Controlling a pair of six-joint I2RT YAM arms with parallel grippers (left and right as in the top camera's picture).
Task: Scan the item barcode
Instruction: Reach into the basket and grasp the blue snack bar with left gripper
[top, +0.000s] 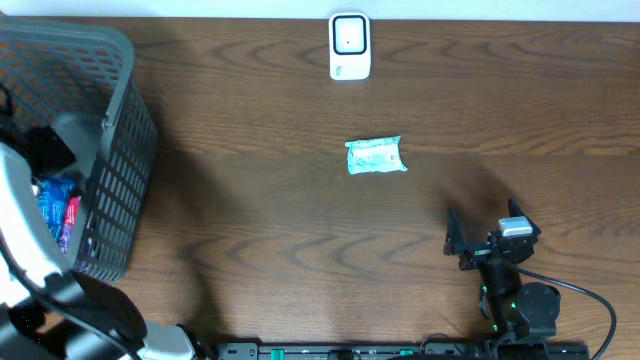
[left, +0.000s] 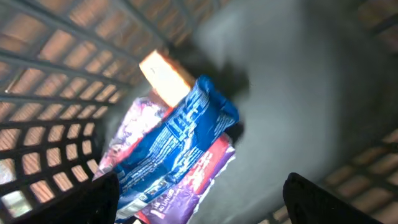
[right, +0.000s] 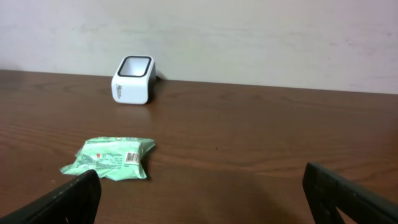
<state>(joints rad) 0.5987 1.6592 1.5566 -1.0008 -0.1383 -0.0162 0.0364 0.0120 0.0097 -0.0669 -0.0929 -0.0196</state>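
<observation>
We hold our left gripper (left: 200, 204), jaws apart, above the blue plastic packet (left: 180, 143) in the grey mesh basket (top: 120, 160), likely to grasp it; the right gripper (right: 202, 186), also apart, faces the white box scanner (right: 132, 79).

Dark wood table (top: 250, 230) — grained, pale wall (right: 249, 37)
</observation>
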